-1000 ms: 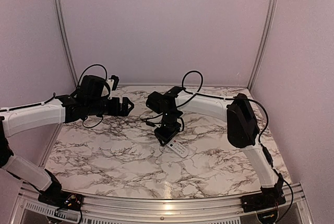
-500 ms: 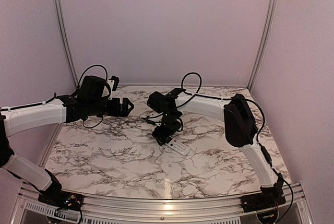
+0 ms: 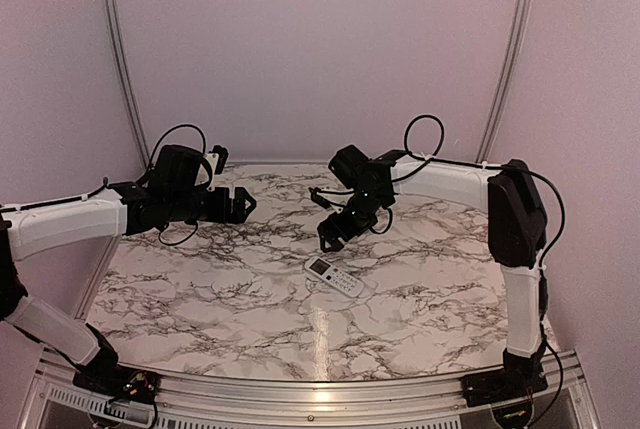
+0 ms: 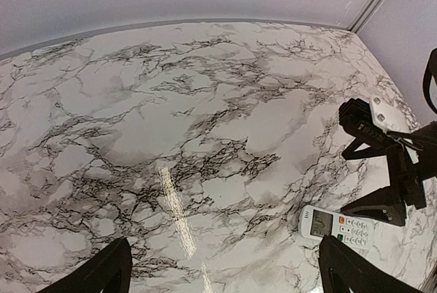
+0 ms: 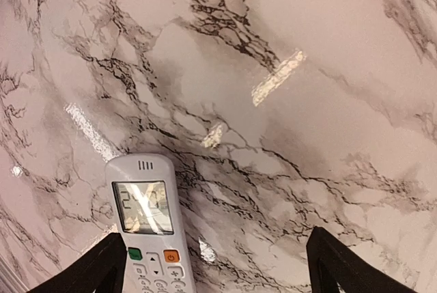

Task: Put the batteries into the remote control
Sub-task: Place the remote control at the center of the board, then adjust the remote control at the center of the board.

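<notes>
The marble-patterned table (image 3: 200, 279) carries the only loose item we can find. The left arm (image 3: 70, 224) reaches in from the left edge and holds its wrist over the far left part of the table. The right arm (image 3: 510, 219) bends in from the right toward the centre.

The left gripper (image 4: 225, 276) hangs well apart from the work. Its fingers are spread wide, with nothing between them. The right gripper (image 3: 335, 232) hovers above the table, just beyond the far end of the remote control (image 3: 334, 276). Its fingers are also spread wide and hold nothing, and we see no contact with the remote.

The remote control lies flat near the table centre, button face up and free of both grippers. Its screen (image 5: 142, 207) shows digit segments in the right wrist view. Below the screen sit a green button (image 5: 134, 253) and an orange button (image 5: 171, 255).

We see no batteries in any view, and the underside of the remote is hidden.

We judge that the loading is most likely finished. The batteries are out of sight, the screen appears live, and both grippers are free. The one check left is the battery bay, which cannot be made from these views.
</notes>
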Robot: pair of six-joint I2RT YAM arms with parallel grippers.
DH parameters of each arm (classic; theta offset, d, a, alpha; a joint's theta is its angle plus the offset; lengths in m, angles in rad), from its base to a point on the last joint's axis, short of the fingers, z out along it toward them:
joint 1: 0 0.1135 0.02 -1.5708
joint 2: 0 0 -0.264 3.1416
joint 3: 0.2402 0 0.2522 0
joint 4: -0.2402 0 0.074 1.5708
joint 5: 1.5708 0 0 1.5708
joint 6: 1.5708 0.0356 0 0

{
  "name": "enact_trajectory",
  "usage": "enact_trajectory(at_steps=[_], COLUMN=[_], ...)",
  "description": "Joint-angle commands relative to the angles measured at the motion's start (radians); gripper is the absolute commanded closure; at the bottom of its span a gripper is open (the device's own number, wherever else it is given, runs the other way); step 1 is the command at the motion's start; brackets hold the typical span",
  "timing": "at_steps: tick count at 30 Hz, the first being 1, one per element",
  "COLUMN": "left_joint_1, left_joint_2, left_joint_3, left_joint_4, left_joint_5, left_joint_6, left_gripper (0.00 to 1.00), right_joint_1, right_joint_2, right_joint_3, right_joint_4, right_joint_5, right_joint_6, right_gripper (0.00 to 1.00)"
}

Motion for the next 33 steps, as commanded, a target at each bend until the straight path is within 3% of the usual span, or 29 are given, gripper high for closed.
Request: enact_trajectory(at_steps=[1,12,24,33], left_joint_1=[0.005,0.005,0.005,0.005], left_joint_2=[0.005,0.021,0.084,0.114], left_joint_3=[0.008,0.028,0.063,0.074], left_joint_4=[-0.009,-0.037,-0.077,-0.097], left_joint_5=[0.004,-0.021,-0.060,-0.027], left_joint_6=[0.001,-0.017,-0.052,-0.070], left_gripper=[0.01,0.01,0.01,0.01], right_joint_1=[-0.054,-0.079,-0.067,0.044], right_joint_2=[-0.086,-0.135,-0.187,-0.175], right_joint_3=[-0.084,-0.283,-0.450,-0.475], right_joint_4=[0.106,0.162,0.206,0.208], right_joint_5=[0.018,0.220,0.189,0.154], right_joint_6=[0.003,-0.011,-0.007,0.000], right_gripper=[0.09,0.09,0.08,0.07])
